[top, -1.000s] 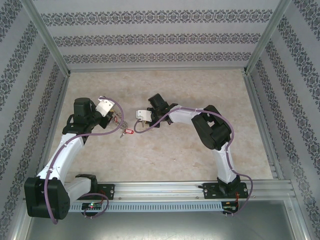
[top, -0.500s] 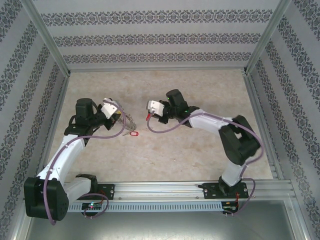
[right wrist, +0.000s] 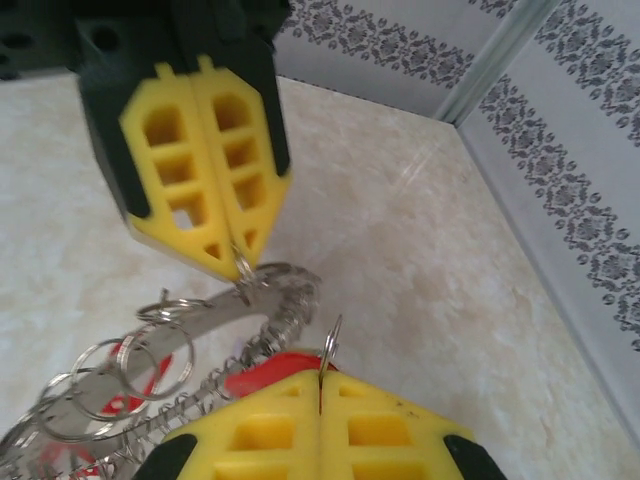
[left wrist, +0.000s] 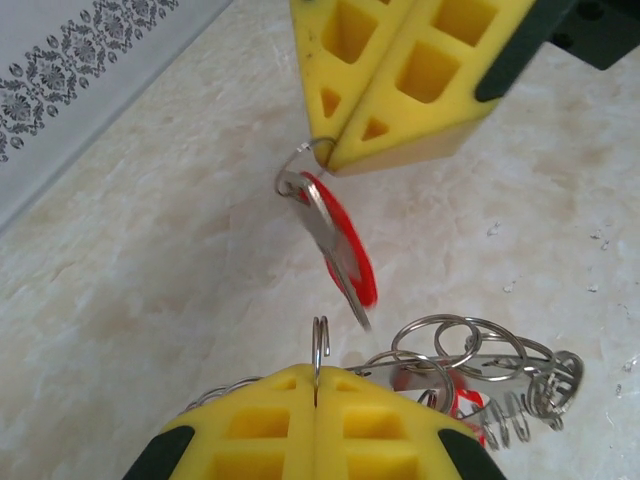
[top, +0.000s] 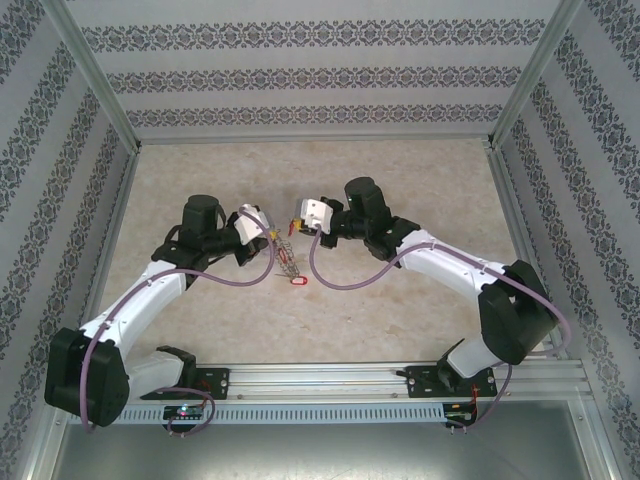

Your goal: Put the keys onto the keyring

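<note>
Now | marbled table (top: 330, 330), patterned walls (top: 320, 80) | left jaws pinch keyring (right wrist: 275, 300) | right jaws, seemingly, key (left wrist: 340, 240)

Tabletop (top: 400, 320): pale beige, stone-like mottling with faint veins. Back wall (top: 320, 75): white, with horizontal bands of dark floral print. Left wall (top: 50, 200) and right wall (top: 600, 200): same print. Aluminium left post (top: 92, 75) and right post (top: 535, 75) run to the back corners. Silver rail (top: 330, 375) along the near edge, slotted strip (top: 330, 412) just below it, grey metal sheet (top: 330, 450) nearest.
</note>
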